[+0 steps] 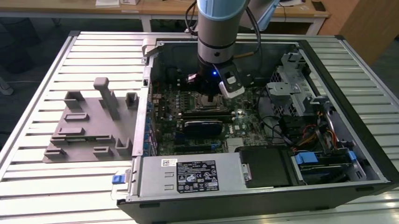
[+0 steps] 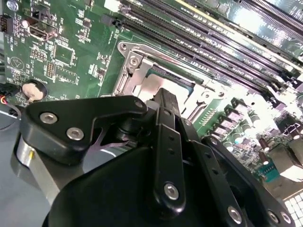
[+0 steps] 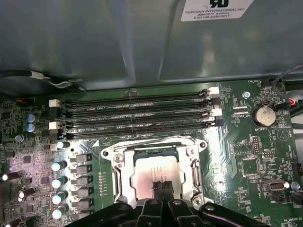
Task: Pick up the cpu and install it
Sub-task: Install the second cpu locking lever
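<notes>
the cpu (image 3: 152, 171) lies inside the metal socket frame (image 3: 111, 166) on the motherboard (image 3: 246, 142), its pale silver top showing in both wrist views (image 2: 156, 85). by its look it is light, thin and rigid, with a smooth top that would slip under pressure and a delicate underside, so the edges are the safe place to hold it. the gripper (image 3: 162, 189) hangs right over it with its black fingertips drawn close together at the chip's middle; they do not pinch the cpu, but whether they touch its top i cannot tell.

just beyond the socket run four memory slots (image 3: 137, 116), and on one flank stands a row of capacitors (image 3: 59, 182). in the exterior view the arm (image 1: 216, 28) reaches down into the open computer case (image 1: 349, 154), whose walls and the drive cage (image 1: 290, 88) on that view's right crowd the approach. grey holder blocks (image 1: 87, 126) sit on the slatted table (image 1: 37, 154), well apart on that view's left.
</notes>
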You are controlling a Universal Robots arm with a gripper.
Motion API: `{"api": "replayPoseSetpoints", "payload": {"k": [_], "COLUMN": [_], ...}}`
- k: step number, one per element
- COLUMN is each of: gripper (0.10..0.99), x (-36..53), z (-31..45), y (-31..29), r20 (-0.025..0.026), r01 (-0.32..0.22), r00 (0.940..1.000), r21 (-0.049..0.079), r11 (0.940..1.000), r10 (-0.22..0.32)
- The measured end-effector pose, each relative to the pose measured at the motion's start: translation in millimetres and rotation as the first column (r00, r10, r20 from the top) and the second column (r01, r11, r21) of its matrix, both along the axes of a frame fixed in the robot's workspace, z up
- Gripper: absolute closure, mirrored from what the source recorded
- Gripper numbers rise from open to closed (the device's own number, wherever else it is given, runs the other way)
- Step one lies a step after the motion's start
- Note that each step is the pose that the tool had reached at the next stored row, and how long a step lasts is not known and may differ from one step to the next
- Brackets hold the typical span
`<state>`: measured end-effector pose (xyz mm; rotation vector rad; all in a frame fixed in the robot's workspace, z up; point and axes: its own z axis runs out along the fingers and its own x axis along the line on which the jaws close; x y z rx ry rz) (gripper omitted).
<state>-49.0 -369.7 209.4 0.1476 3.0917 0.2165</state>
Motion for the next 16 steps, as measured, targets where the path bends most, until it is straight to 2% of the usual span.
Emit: {"api": "replayPoseSetpoints", "payload": {"k": [8, 16], "gripper": [0.980, 0.980], "x": [0.0, 0.0], "z": [10.8, 11.5], "y": [0.0, 0.1], "r20": [0.0000, 0.0002], "r01": [0.000, 0.000], "r00": [1.0000, 1.0000], "r21": [0.000, 0.000], "r11": [1.0000, 1.0000], "r10": [0.000, 0.000]}}
